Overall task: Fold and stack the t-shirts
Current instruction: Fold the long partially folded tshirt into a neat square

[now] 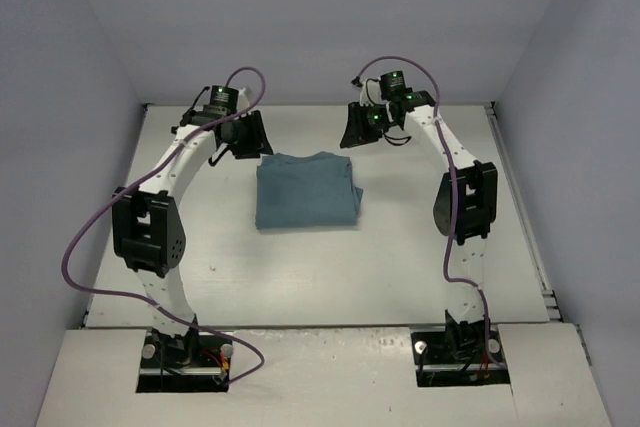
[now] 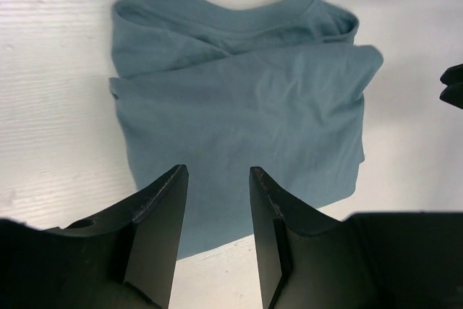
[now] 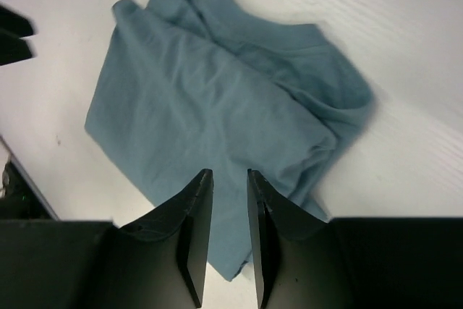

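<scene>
- Teal cloth: the t-shirt (image 1: 306,190) lies folded into a rough rectangle on the far middle of the white table (image 1: 200,247), between the two arms.
- Ribbed collar (image 2: 268,16) sits at the far edge. The fabric is soft, matt, plain and lightly creased.
- One side edge is uneven: layers bunch and overhang at a corner, as the right wrist view shows.
- Left gripper (image 2: 217,171): jaws parted, nothing between them, hanging over the shirt with cloth visible through the gap.
- Right gripper (image 3: 228,173): jaws parted more narrowly, likewise empty and above the cloth.
- Judgement: the fold appears essentially complete, with only one garment to stack.
- Recommended: if tidying, pinch only the top layer at the bunched corner, draw it outward and flat, and release low.
- Keep the fingers clear of the collar to avoid dragging the stack.
- Table surface is smooth and hard, so the cloth may slide if pulled sideways.
</scene>
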You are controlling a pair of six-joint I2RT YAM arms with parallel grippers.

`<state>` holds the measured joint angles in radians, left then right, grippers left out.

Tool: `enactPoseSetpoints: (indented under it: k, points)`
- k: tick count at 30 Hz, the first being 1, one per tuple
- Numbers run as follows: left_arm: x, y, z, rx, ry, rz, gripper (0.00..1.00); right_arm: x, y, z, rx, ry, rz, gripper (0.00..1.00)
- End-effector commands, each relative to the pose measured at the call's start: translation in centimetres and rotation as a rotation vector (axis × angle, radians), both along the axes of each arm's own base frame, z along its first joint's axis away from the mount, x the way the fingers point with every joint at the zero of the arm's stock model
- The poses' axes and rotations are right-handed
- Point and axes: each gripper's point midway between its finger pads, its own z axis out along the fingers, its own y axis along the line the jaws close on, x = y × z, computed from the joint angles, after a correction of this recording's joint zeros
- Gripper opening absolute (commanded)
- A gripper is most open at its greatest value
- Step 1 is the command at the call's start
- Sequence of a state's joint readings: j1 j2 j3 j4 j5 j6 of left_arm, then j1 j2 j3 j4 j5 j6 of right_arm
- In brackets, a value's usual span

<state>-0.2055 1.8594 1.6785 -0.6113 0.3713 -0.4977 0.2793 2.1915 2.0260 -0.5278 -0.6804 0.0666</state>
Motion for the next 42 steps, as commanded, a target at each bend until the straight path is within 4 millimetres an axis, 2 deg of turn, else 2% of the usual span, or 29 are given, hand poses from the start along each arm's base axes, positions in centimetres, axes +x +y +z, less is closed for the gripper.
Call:
enactPoseSetpoints:
  k: [1,7,9,11,14,17,20,22,25,27,29,30,31,32,34,37,40,42]
  points:
    - [1.2,-1.7,-2.0,-0.030,-0.026,-0.043,0.37,-1.9,2.9,-0.3,0.111,-0.013,0.200,0.22]
    - [2.7,-1.9,-7.1,-0.024,0.046,-0.038,0.36,-1.6,2.3,-5.7,0.146,0.086,0.230,0.19]
    - [3.1,-1.8,-8.1,-0.027,0.062,-0.029,0.37,-1.2,1.0,-8.6,0.136,0.136,0.202,0.19]
    - [3.4,-1.7,-8.7,-0.021,0.068,-0.028,0.37,-1.1,0.1,-10.3,0.125,0.163,0.185,0.16]
    - [3.7,-1.4,-8.9,-0.002,0.052,-0.030,0.37,-0.4,-1.7,-11.4,0.106,0.173,0.146,0.15]
    - [3.9,-1.1,-9.1,0.006,0.048,-0.030,0.36,0.7,-3.3,-10.8,0.086,0.153,0.097,0.17]
    - [4.3,-0.5,-7.8,0.000,0.022,-0.020,0.37,2.2,-5.0,-8.6,0.052,0.102,0.032,0.19]
    - [4.6,-0.2,-5.8,-0.003,-0.021,-0.016,0.37,3.0,-6.3,-6.8,0.016,0.063,-0.019,0.26]
    - [4.2,0.0,-0.7,-0.005,-0.111,-0.016,0.38,3.1,-7.1,-2.4,-0.029,-0.033,-0.062,0.35]
    - [3.5,0.3,2.2,-0.002,-0.161,-0.019,0.40,2.8,-7.7,-0.4,-0.067,-0.080,-0.092,0.41]
    - [1.9,1.5,6.3,0.029,-0.235,0.003,0.45,2.4,-9.6,3.2,-0.139,-0.167,-0.169,0.44]
    - [1.2,2.1,7.8,0.048,-0.265,0.012,0.47,2.0,-10.4,4.3,-0.169,-0.192,-0.198,0.46]
    - [0.9,2.4,8.3,0.062,-0.278,0.010,0.47,1.6,-10.7,4.3,-0.183,-0.190,-0.209,0.49]
    - [-0.5,3.5,10.4,0.092,-0.314,0.028,0.50,0.9,-12.1,6.3,-0.225,-0.237,-0.259,0.51]
    - [-2.7,5.5,13.2,0.137,-0.358,0.071,0.55,-0.4,-14.1,9.5,-0.283,-0.314,-0.337,0.55]
    - [-7.1,8.6,16.9,0.187,-0.411,0.156,0.58,-3.2,-16.7,14.9,-0.338,-0.435,-0.455,0.60]
    - [-10.3,11.3,19.1,0.265,-0.463,0.234,0.64,-6.0,-20.1,17.6,-0.415,-0.500,-0.607,0.68]
    - [-13.3,12.2,20.6,0.287,-0.510,0.252,0.68,-8.7,-21.5,19.1,-0.426,-0.537,-0.681,0.72]
